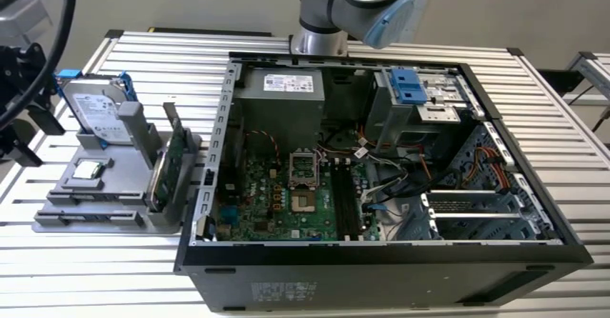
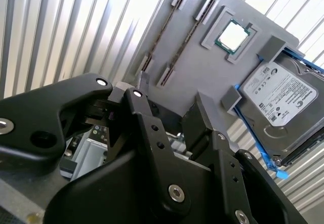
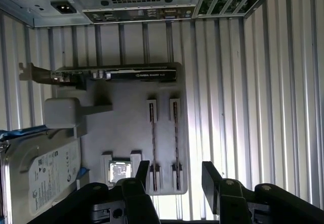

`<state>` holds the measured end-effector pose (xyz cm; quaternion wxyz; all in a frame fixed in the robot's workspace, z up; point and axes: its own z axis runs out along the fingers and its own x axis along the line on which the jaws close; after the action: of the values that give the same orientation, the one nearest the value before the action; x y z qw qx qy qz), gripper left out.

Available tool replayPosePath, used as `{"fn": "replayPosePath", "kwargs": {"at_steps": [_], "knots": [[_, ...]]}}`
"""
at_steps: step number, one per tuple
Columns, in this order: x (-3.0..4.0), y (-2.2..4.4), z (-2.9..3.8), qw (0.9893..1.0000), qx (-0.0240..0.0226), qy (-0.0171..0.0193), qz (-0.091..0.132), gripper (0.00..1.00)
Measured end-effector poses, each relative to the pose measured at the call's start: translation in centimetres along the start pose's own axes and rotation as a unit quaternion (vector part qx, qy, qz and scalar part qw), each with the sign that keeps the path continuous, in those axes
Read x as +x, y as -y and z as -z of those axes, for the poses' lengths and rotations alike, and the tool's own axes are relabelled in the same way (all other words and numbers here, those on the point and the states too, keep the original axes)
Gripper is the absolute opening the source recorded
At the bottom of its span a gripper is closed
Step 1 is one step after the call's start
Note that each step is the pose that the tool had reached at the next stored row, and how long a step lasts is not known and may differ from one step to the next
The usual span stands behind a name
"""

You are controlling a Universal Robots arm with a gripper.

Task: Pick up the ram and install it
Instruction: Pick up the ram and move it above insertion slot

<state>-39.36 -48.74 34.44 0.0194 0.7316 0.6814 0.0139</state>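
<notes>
While its jaws gape, the gripper (image 3: 177,177) hangs above the racked ram (image 3: 175,135)

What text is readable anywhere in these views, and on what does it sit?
Only one word can be quoted with confidence.
Hard drive label: several printed lines, too small to read.
Expansion card edge: pale lettering, "NVIDIA".
Power supply sticker: too small to read.
Case side sticker: too small to read.
Processor lid: markings too faint to read.
</notes>
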Motion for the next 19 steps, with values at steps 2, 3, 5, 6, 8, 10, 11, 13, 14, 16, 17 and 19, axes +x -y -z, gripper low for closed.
{"fn": "replayPosePath", "kwargs": {"at_steps": [2,3,5,6,8,10,11,13,14,16,17,19], "knots": [[0.01,0.01,-0.07,1.0000,0.0000,0.0000,0.000,1.00],[0.00,0.01,-0.11,1.0000,0.0000,0.0000,0.000,1.00],[0.01,0.01,-0.17,1.0000,0.0000,0.0000,0.000,1.00],[0.00,0.01,-0.20,1.0000,0.0000,0.0000,0.000,1.00],[0.00,0.01,-0.26,1.0000,0.0000,0.0000,0.000,1.00],[0.00,0.01,-0.32,1.0000,0.0000,0.0000,0.000,1.00],[0.00,0.01,-0.34,1.0000,0.0000,0.0000,0.000,1.00],[0.00,0.01,-0.40,1.0000,0.0000,0.0000,0.000,1.00],[0.01,0.02,-0.42,1.0000,0.0000,0.0000,0.000,1.00],[0.01,0.03,-0.47,1.0000,0.0000,0.0000,0.000,1.00],[0.01,0.03,-0.50,1.0000,0.0000,0.0000,0.000,1.00],[0.01,0.03,-0.55,1.0000,0.0000,0.0000,0.000,1.00]]}}
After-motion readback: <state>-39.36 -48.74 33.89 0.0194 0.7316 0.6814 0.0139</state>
